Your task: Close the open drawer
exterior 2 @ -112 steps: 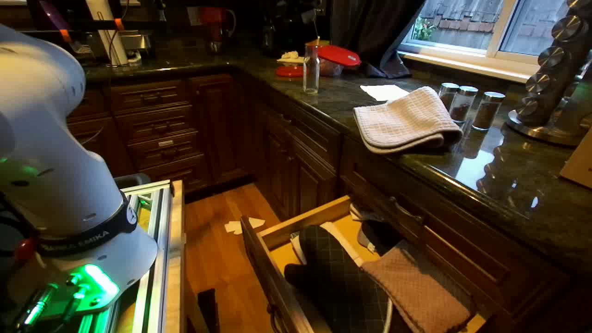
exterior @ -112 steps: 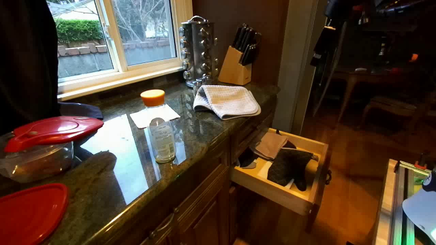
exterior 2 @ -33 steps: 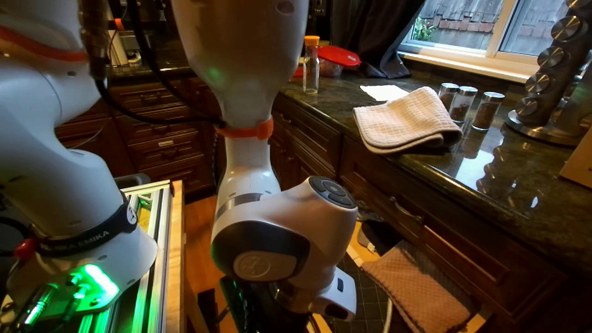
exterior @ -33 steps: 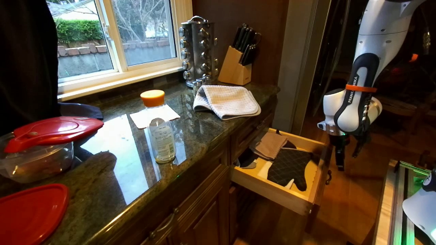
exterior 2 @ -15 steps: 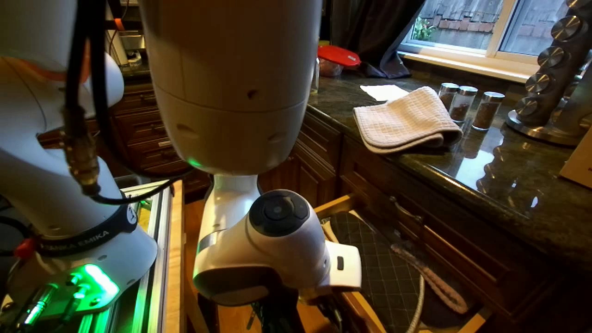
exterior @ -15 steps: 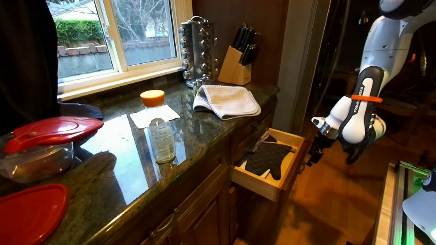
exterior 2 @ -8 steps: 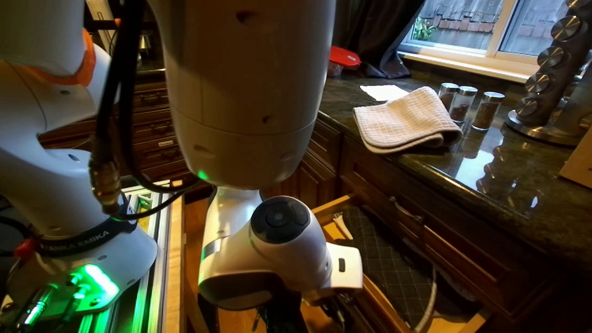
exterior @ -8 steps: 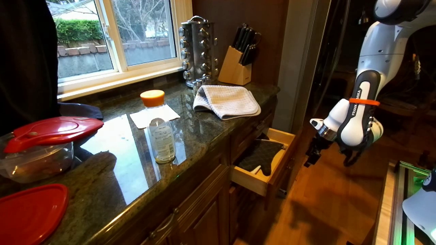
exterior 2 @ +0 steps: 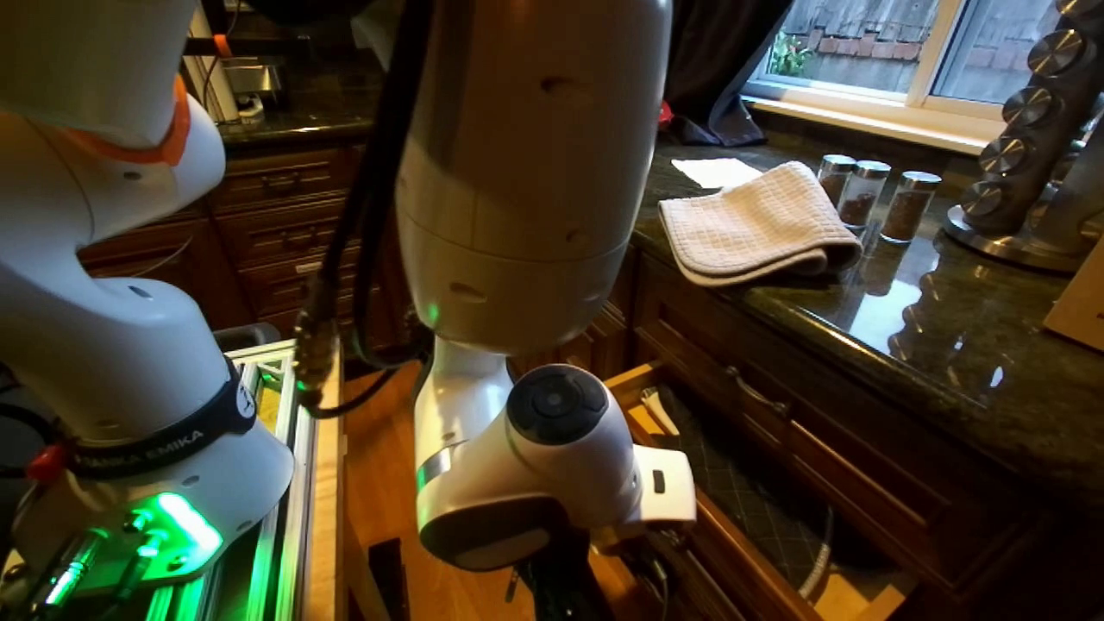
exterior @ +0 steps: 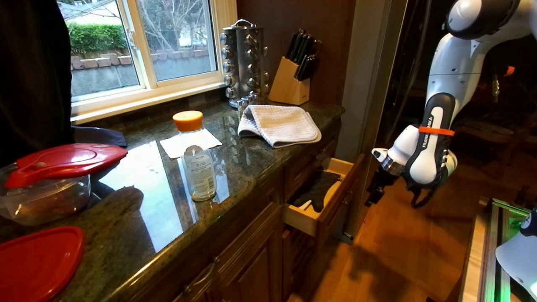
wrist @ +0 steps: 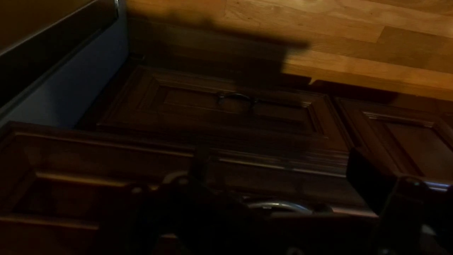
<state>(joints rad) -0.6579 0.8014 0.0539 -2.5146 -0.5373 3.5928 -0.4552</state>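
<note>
one arm (exterior: 455,69) bent, gripper (wrist: 279,168) tilted down by part-out drawer (exterior: 300,220); jaws spread, contact unclear.

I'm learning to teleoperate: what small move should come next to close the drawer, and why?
Probably a short push of the black two-fingered claw toward the dark brown wooden cabinet: the shallow pale-wood drawer with dark brown front stands partly out, and the claw is before that front, though contact is unclear.

- Showed pale wood on the drawer (exterior: 300,220) sides.
- Shone glossy across the counter (exterior: 241,174).
- Looked like rough cloth on the towel (exterior: 281,125) near the front edge.
- Gleamed metallic on the back corner's spice rack (exterior: 242,63).
</note>
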